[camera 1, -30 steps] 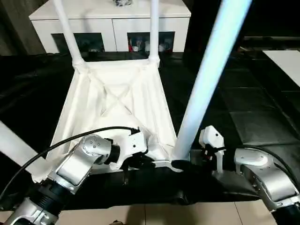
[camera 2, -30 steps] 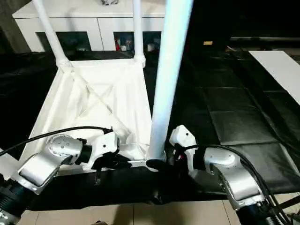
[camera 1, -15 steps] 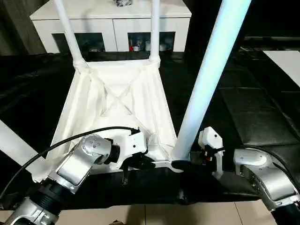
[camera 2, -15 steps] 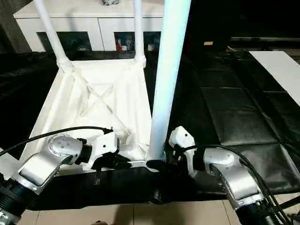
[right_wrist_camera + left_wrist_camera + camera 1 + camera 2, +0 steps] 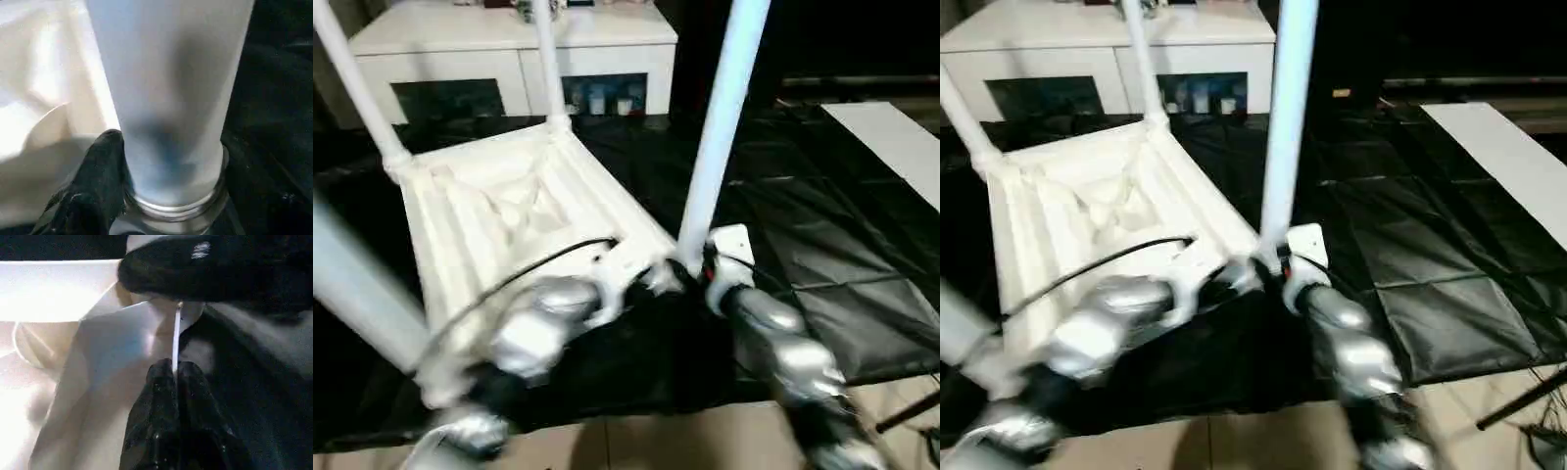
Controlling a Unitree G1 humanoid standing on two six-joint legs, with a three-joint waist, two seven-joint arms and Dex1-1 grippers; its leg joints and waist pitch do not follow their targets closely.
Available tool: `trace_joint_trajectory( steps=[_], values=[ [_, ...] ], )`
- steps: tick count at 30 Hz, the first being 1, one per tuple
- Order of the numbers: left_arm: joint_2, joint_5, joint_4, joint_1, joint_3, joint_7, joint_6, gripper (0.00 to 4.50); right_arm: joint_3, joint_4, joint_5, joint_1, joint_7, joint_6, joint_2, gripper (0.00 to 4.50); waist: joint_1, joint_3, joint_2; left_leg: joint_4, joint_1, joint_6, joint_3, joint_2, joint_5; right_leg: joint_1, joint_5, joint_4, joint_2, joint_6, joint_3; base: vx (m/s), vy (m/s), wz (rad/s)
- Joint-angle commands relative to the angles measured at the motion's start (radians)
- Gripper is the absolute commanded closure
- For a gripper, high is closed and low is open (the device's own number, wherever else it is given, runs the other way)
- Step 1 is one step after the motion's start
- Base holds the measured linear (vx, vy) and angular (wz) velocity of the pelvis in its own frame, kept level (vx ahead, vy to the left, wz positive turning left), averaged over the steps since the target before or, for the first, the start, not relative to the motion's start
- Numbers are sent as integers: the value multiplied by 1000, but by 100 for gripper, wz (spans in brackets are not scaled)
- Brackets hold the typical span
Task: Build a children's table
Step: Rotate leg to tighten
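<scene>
Head views: table [image 5: 499,211] lies upside down on black mat [image 5: 842,245], ribbed underside up. Four legs stand in the corner sockets; near right leg [image 5: 715,127] rises just above both grippers. White cabinet [image 5: 509,49] is behind. Left gripper [image 5: 651,279] and right gripper [image 5: 700,269] meet at the near right corner of the top.

Left wrist view: left gripper's fingers [image 5: 164,396] are pressed together on a thin white rim [image 5: 175,338] of the top, so it pinches the edge. Socket of the corner is just beyond.

Right wrist view: one black finger [image 5: 105,161] of right gripper lies against the base of the leg, beside the socket ring [image 5: 176,208]. Second finger is hidden, so I cannot tell if jaws grip the leg or stand apart from it.

Handling, my judgement: table is light, hollow plastic, stiff but the rim is thin and smooth, may slip. Better hold is low on a leg near the socket, or under a rib; legs can pull out if lifted high.

Vs. 1 s ago: table is now turned, its near right corner points to picture right, far legs moved to picture left. Both forearms came closer together at centre and look blurred, so motion is fast.
</scene>
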Motion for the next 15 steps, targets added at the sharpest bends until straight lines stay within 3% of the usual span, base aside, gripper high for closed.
trace_joint_trajectory(
  steps=[1, 3, 6, 9, 12, 15],
  values=[
    [-5, 27, 88, 4, 3, 96, -15, 450, 20, 65, 11, 18, 5, 14, 33, 181, 1, -35, -9, -89, 13, -29, -28, 41, -394, 10, -382, -105, -46, -133, 33, 0, 0, 0],
    [9, 34, 81, 3, 2, 91, -16, 450, 40, 32, 19, 13, 73, -41, 34, 126, 5, -39, -8, -90, 5, -14, -26, 44, -354, 15, -295, -100, -45, -133, 35, 0, 0, 0],
    [31, 39, 63, 8, -3, 69, -19, 450, 65, -9, -1, 22, 95, -58, 9, 90, 7, -39, -11, -89, 0, 7, -23, 44, -313, 18, -224, -94, -44, -161, 33, 0, 0, 0],
    [48, 49, 59, 12, -3, 42, -38, 450, 47, -31, -9, 23, 101, -66, -11, 64, 4, -37, -12, -89, -1, 9, -22, 44, -324, 18, -280, -99, -46, -157, 32, 0, 0, 0],
    [84, 50, 15, 29, -16, -3, -53, 450, 67, -79, -28, 29, 163, -66, -80, 47, 5, -37, -14, -90, -3, 14, -22, 46, -308, 20, -269, -97, -45, -157, 32, 0, 0, 0],
    [166, 13, -92, 71, -48, -151, -67, 450, 71, -208, 44, 74, 382, -53, -199, 47, 11, -40, -12, -86, -7, 35, -21, 49, -268, 25, -204, -92, -47, -163, 35, 0, 0, 0]
  ],
)
